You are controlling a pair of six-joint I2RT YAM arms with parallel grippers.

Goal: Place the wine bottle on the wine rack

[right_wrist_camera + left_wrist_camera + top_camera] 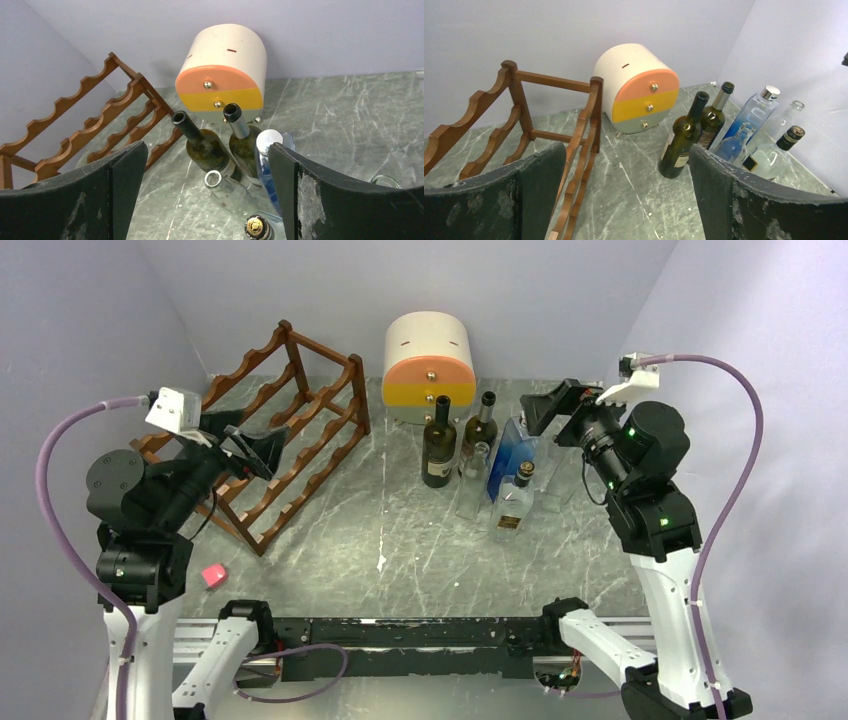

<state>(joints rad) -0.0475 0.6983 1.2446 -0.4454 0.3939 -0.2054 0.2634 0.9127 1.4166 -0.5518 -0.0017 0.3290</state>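
Observation:
Two dark green wine bottles stand upright mid-table: one with an open neck (438, 445) and one with a dark cap (482, 428), just in front of the drawer box. The reddish-brown wooden wine rack (300, 430) stands at the far left and holds no bottle. My left gripper (252, 451) is open and empty, hovering over the rack's near end. In the left wrist view (626, 162) the bottles (681, 140) are ahead to the right and the rack (589, 115) to the left. My right gripper (548, 408) is open and empty, above and right of the bottles (205, 147).
A cream-and-orange rounded drawer box (430, 370) stands at the back. A blue glass bottle (508, 455), a clear open bottle (472, 480) and a clear bottle with a black cap (515, 502) crowd next to the wine bottles. A small pink object (213, 575) lies near the left arm.

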